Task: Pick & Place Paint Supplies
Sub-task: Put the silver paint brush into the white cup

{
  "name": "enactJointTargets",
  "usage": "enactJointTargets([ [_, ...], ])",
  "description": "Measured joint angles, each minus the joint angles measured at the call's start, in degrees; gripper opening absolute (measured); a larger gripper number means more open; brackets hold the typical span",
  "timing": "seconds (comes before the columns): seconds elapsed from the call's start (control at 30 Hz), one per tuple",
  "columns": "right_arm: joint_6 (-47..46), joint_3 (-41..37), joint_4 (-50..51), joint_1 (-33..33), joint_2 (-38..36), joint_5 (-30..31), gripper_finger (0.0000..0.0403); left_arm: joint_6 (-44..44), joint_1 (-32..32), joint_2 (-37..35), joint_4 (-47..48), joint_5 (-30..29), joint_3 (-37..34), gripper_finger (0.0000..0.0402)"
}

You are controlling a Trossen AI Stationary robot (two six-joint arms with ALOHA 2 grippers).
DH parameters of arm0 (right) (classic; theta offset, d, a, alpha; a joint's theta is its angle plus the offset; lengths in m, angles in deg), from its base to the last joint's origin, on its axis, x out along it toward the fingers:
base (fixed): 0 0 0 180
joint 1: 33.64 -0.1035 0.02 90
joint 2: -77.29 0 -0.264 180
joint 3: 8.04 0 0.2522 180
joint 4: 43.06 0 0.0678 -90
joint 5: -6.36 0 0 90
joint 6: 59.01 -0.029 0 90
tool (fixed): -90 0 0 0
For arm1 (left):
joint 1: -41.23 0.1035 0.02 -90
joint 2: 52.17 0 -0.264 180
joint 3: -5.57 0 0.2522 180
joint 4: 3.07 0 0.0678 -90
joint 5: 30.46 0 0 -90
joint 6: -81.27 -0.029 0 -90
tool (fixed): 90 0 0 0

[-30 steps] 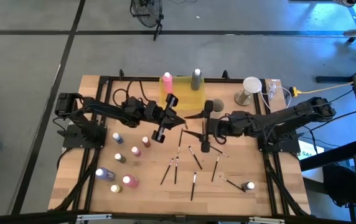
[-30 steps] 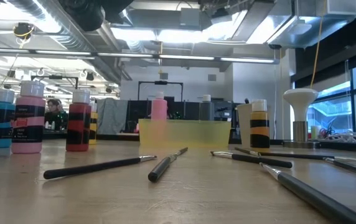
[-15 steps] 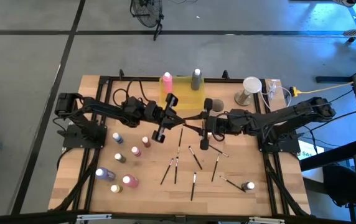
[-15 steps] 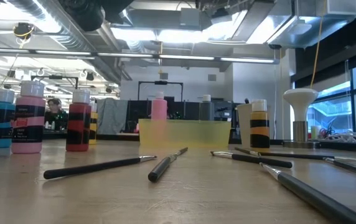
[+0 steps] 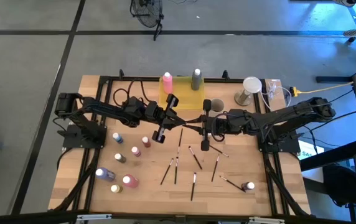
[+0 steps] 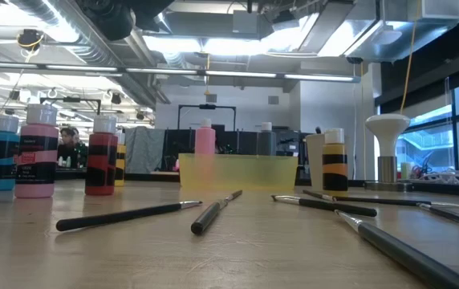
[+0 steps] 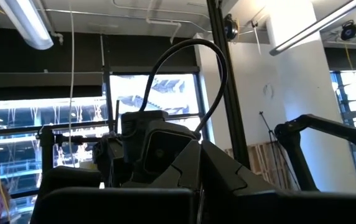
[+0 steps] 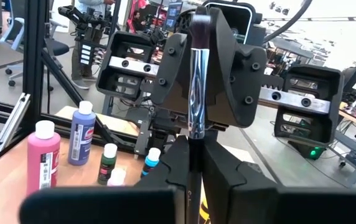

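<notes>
While my left claw (image 5: 177,121) is staying pressed together at centre frame, gripping the paintbrush (image 5: 193,122) by one end, my right claw (image 5: 198,124) is pinching its other end just beside it, below the yellow tray (image 5: 184,99); bottles (image 5: 123,157) are standing lower left on the surface (image 5: 147,193).

Seen from above, the two dark six-joint arms are reaching toward each other and meeting near the middle of the frame. The left gripper (image 5: 177,118) is coming in from the left side with its fingers pressed together. The right gripper (image 5: 193,128) is coming in from the right side, its fingers clamping a thin dark-handled paintbrush (image 8: 198,93).
</notes>
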Motion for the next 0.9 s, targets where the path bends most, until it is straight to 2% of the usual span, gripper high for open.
enactJointTargets([
  [0.37, 0.0, 0.0, 0.6, 0.0, 0.0, 0.6, 0.0022, 0.0, 0.0, 0.0, 0.5, 0.0, 0.0, 0.0028],
  [0.57, -0.3, 0.0, 1.2, -0.2, 0.0, 1.2, 0.0022, 0.6, 0.3, 0.0, 0.6, 0.1, 0.0, 0.0075],
  [0.73, -0.4, 0.0, 2.6, -1.0, -0.9, 3.9, 0.0022, 3.6, 1.7, 0.0, 0.4, 0.1, 0.0, 0.0123],
  [0.9, -0.4, 0.0, 5.8, -2.4, -3.8, 4.5, 0.0022, 7.9, 4.6, 0.0, 0.2, 3.1, 0.0, 0.0154],
])
